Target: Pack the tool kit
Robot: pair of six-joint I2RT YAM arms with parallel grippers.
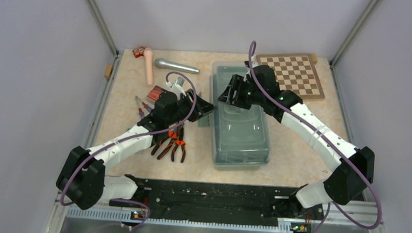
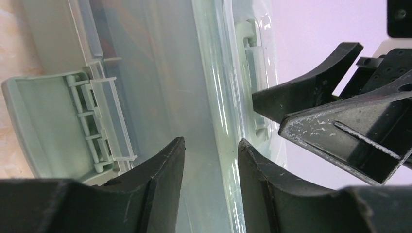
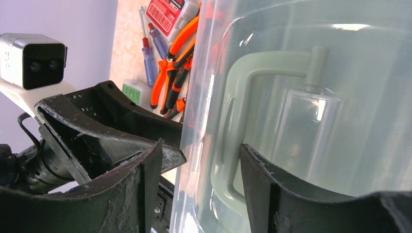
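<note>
Straddling the thin rim of the translucent lid point(image 2: 214, 73), the left gripper point(image 2: 211, 141) holds its two black, wedge-shaped fingers point(image 2: 160, 184) spread, one on each side of the glossy plastic edge. A gap shows at the outer finger. Whether the inner one touches the rim I cannot tell.

Just outside the outer finger, a sage-green latch point(image 2: 53, 121) stands out from the box wall, a matte curved flap with ribbed hinge bars.

The right gripper point(image 3: 200, 144) meets the same lid edge from the other side, just beyond the left fingertips. Its fingers point(image 3: 272, 194) are scuffed and chalky along their chipped edges. They are also parted, with the clear curved wall of the lid between them and space visible on both sides, so nothing is pinched.

Past the inner finger, seen through the cloudy plastic, is a smooth sage-green carrying handle point(image 3: 243, 87) shaped like a rounded bracket.

The toolbox point(image 1: 245, 146), a long rounded-corner tub, sits on the speckled beige table point(image 1: 300, 150) with both grippers at its left long edge.

Outside the right gripper's outer finger lie:
- the pliers point(image 3: 172, 63), with glossy orange-and-black handles
- slim screwdrivers point(image 3: 150, 53) with blue and red grips
- a flat red box point(image 3: 165, 12)
- a small green box point(image 3: 131, 92)

All of these rest on the table beside the toolbox, not inside it.
</note>
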